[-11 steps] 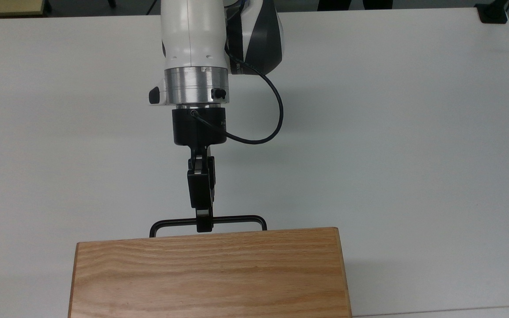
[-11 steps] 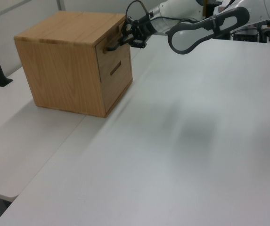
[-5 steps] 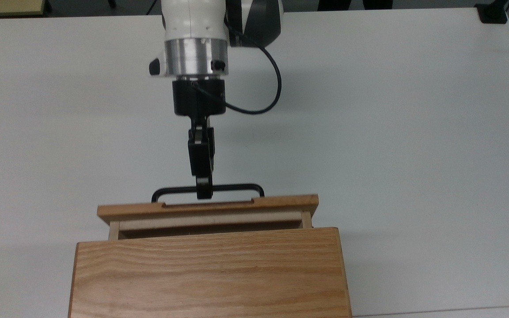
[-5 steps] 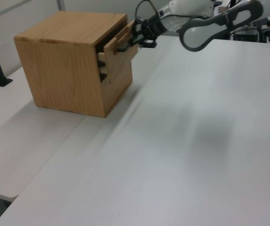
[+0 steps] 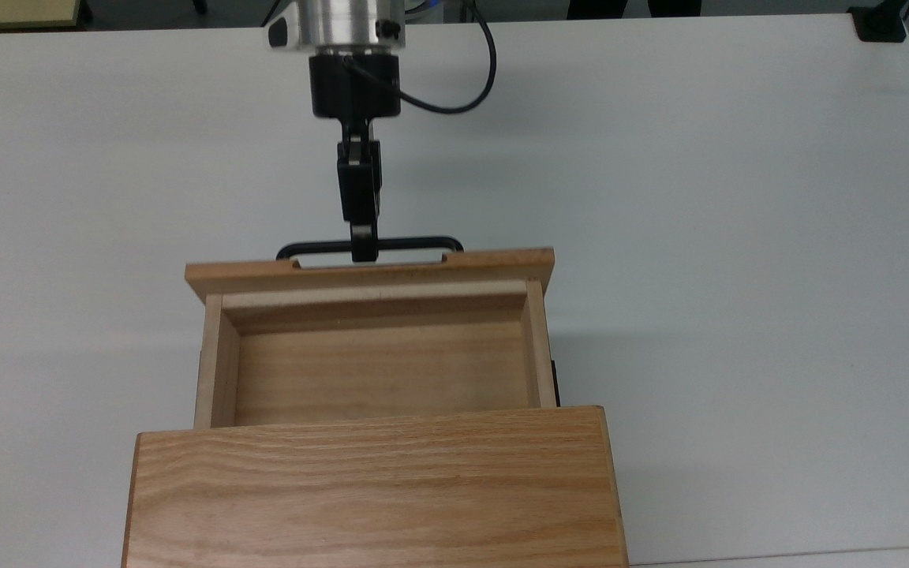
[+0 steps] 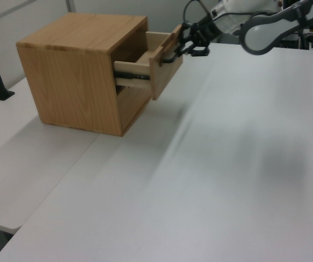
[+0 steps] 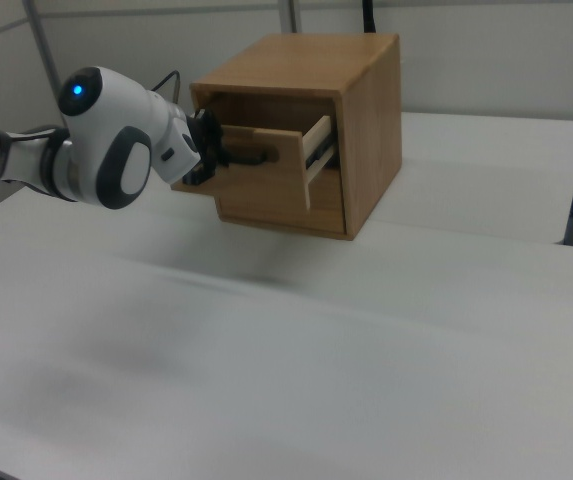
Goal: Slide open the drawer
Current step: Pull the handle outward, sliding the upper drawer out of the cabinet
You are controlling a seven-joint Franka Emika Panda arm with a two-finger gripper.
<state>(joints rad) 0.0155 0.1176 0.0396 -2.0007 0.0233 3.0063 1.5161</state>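
1. Table (image 5: 738,237): white, matte top that carries the whole scene. In the left view a seam runs where a second white slab adjoins it under the cabinet.

2. Cabinet (image 5: 375,489): oak-coloured wooden box with a flat grained top, standing at the near edge of the top view and at the far left of the left view. In the right view it sits at the far side of the table, its open front facing the right view's left.

3. Arm (image 7: 96,150): white shell with dark grey joint covers and a silver wrist ring. It comes in from the far edge in the top view, and a black cable (image 5: 470,95) loops off the wrist toward the top view's right.

4. Drawer (image 5: 375,363): light wooden box, slid well out of the upper part of the cabinet front, its inside bare. The wider front panel (image 5: 372,272) lies on the far side in the top view; a metal slide rail shows along its side in the left view (image 6: 130,68).

5. Gripper (image 5: 364,251): black, two-fingered, reaching at a downward slant toward the drawer front. Its fingers are closed on the middle of the handle bar, one above and one below.

6. Handle (image 5: 415,243): thin black metal U-shape, standing off the front panel.
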